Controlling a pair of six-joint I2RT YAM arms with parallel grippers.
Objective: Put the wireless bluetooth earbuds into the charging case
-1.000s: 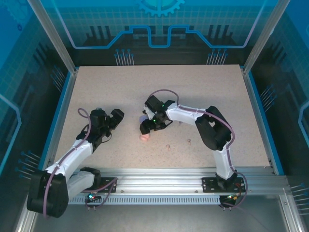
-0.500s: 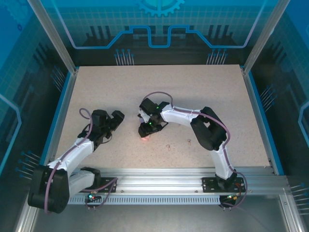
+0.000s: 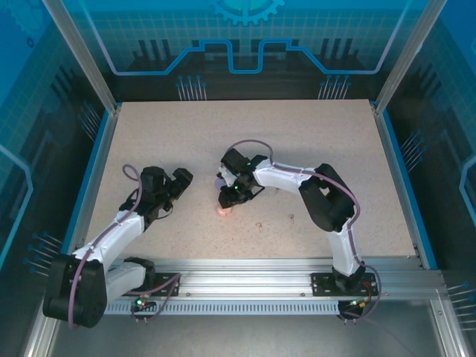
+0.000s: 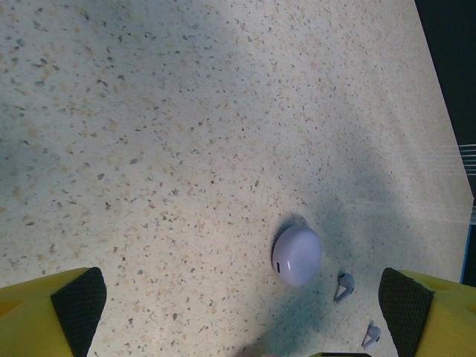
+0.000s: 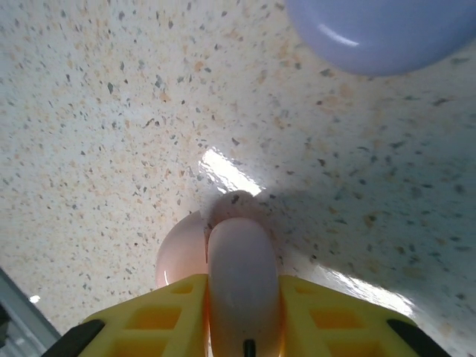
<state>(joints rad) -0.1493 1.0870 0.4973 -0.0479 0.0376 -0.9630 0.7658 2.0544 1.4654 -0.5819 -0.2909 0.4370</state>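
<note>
The right gripper (image 5: 242, 312) is clamped on the pink case (image 5: 236, 253), and the lavender case (image 5: 379, 33) lies near it on the table (image 5: 89, 111). The left gripper (image 4: 242, 312) has its fingers wide apart. Two lavender earbuds (image 4: 344, 285) lie just beside the lavender case, and two pink earbuds (image 3: 258, 224) lie loose on the table.

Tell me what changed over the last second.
The right gripper swung a little toward the near left, then returned almost to its start; it is clamped on the pink case now. The left gripper, open, the purple case and the two pink earbuds stayed put.
</note>
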